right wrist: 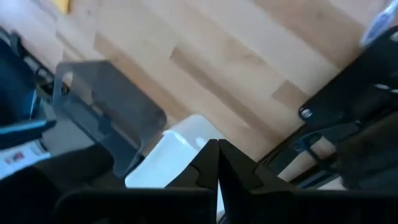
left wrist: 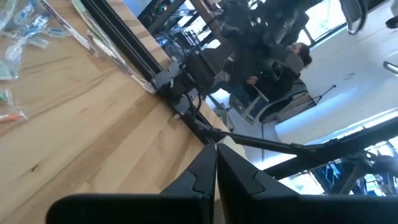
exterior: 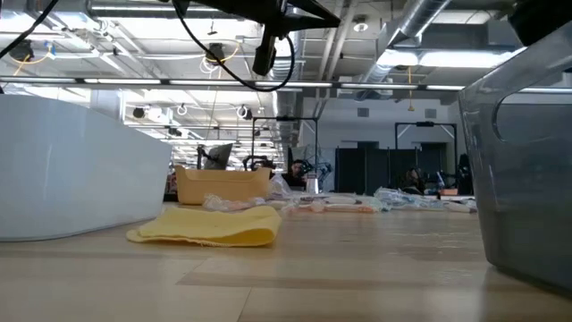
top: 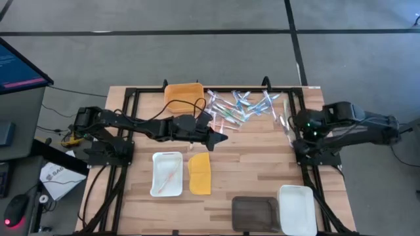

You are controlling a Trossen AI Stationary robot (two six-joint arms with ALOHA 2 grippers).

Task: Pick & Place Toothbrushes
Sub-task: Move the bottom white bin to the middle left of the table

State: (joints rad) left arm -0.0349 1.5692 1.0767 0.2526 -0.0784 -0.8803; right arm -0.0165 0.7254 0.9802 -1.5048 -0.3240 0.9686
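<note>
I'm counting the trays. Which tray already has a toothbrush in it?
The white tray beside the folded yellow cloth, near the left gripper. A pinkish toothbrush lies inside it. The other white tray and the dark tray look empty.

The print on the white box (top: 58, 177) beside the table reads "SAG".
</note>
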